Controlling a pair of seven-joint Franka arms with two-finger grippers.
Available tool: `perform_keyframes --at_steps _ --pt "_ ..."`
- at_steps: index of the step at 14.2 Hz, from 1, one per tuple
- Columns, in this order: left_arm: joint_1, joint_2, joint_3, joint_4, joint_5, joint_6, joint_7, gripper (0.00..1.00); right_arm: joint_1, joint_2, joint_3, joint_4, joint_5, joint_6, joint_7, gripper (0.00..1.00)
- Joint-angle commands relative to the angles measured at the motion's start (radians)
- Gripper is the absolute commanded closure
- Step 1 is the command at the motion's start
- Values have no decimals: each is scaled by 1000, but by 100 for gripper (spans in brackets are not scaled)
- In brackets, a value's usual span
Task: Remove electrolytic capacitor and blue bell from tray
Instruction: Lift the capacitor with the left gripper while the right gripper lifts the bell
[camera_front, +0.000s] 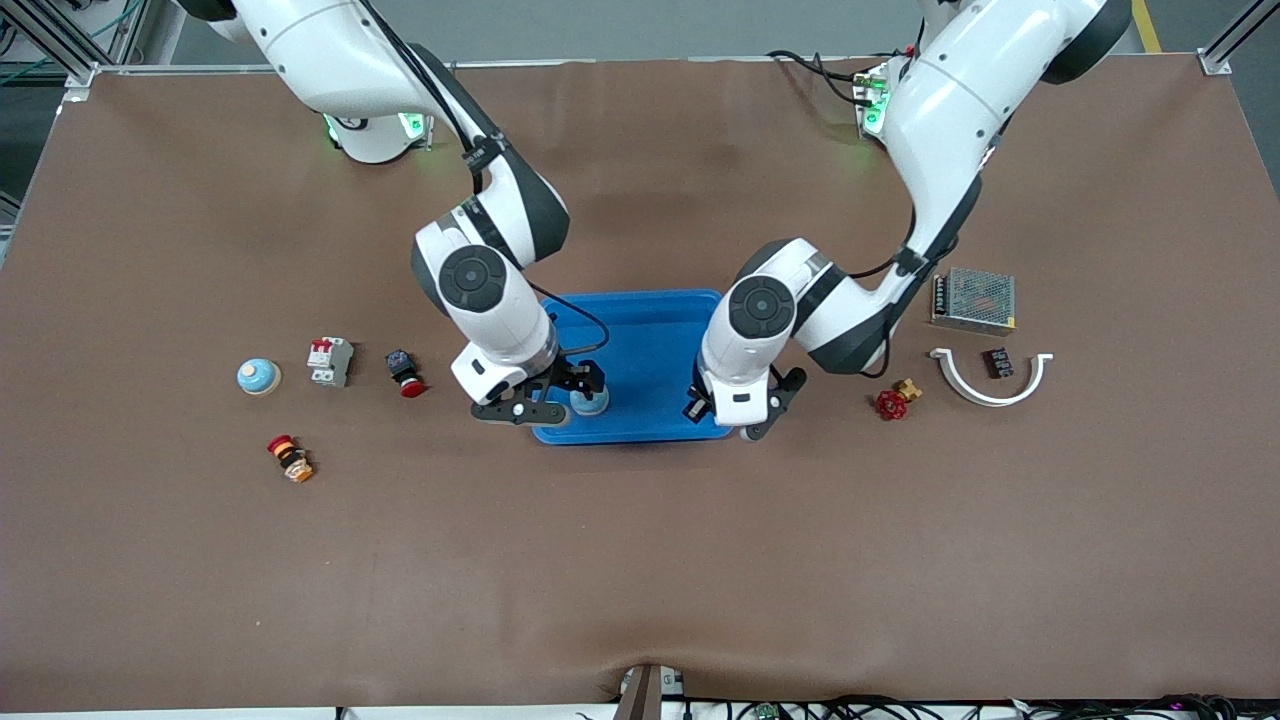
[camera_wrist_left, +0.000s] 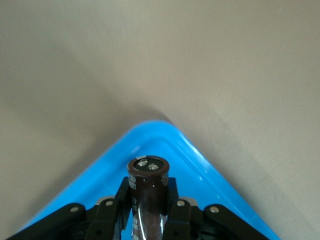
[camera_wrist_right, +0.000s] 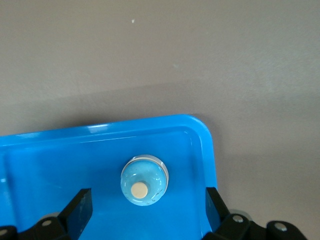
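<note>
A blue tray (camera_front: 650, 340) lies mid-table between the two arms. My left gripper (camera_front: 745, 420) hangs over the tray's corner nearest the front camera at the left arm's end. In the left wrist view this gripper (camera_wrist_left: 148, 212) is shut on a dark brown cylindrical capacitor (camera_wrist_left: 148, 195) above the tray's rim (camera_wrist_left: 192, 152). A light blue bell (camera_front: 590, 401) stands inside the tray near its corner at the right arm's end. My right gripper (camera_front: 572, 392) is over it. The right wrist view shows that gripper (camera_wrist_right: 146, 207) open, its fingers wide on either side of the bell (camera_wrist_right: 144, 180) and not touching it.
Toward the right arm's end lie a second blue bell (camera_front: 259, 377), a circuit breaker (camera_front: 330, 360), a red push button (camera_front: 405, 373) and a red-and-yellow button (camera_front: 290, 458). Toward the left arm's end are a red valve (camera_front: 893, 402), a white curved bracket (camera_front: 990, 385) and a metal power supply (camera_front: 973, 299).
</note>
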Motion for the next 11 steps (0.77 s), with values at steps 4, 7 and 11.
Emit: perform_keyframes --at_steps 4,7,11 --pt "137 -95 -42 -18 -10 -141 215 100 50 71 -20 29 -51 36 40 0" --pt "244 -107 -79 -29 -17 -201 318 100 59 96 -20 29 -107 53 86 0" --pt "329 -113 -94 -30 -17 -271 453 100 67 116 -20 31 -134 78 111 0"
